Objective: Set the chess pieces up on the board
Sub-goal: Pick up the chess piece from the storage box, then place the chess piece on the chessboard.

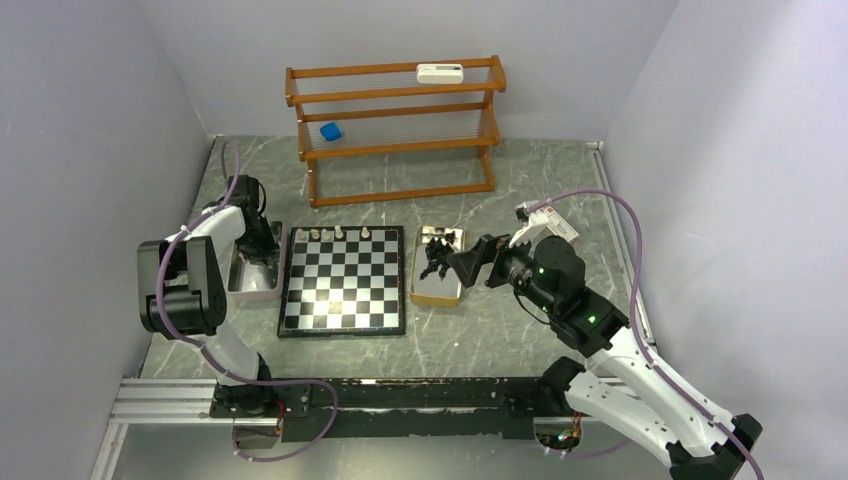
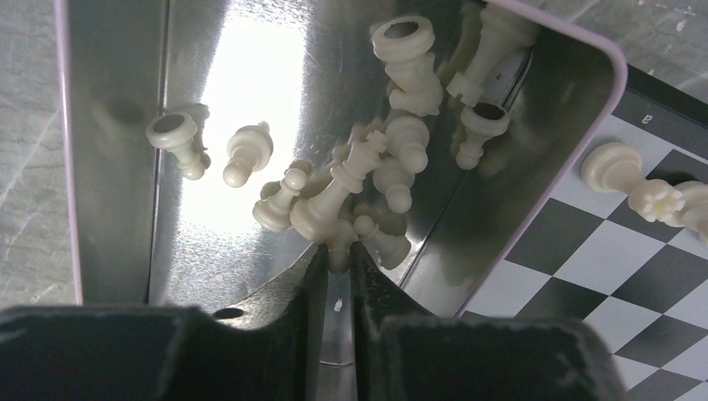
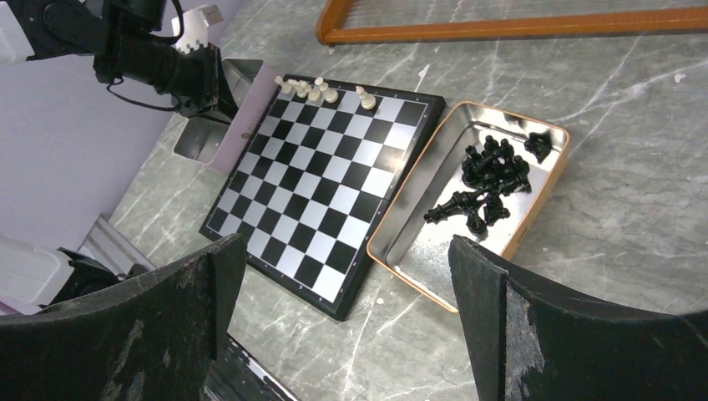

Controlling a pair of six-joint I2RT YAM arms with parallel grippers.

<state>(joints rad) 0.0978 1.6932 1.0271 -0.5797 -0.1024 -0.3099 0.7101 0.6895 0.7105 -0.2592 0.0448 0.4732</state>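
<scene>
Left hand [image 2: 337, 261] was down in the silver tray [image 2: 117, 167], just left of the board [image 1: 343, 290]. Its tips were nearly together, pinched on a small cream piece [image 2: 338, 247] at the near edge of a heap of loose cream pieces [image 2: 392, 142], most lying on their sides. Right hand [image 3: 344, 246] hovered above the tabletop [image 1: 500, 330] by the right side of the orange-rimmed tray [image 3: 417, 251], fingers wide apart. That tray sat just right of the board w/ black pieces [image 3: 493, 180] clumped in its far half. A few cream figures [image 1: 338, 233] stood on the board's far row, mostly twd the left.
</scene>
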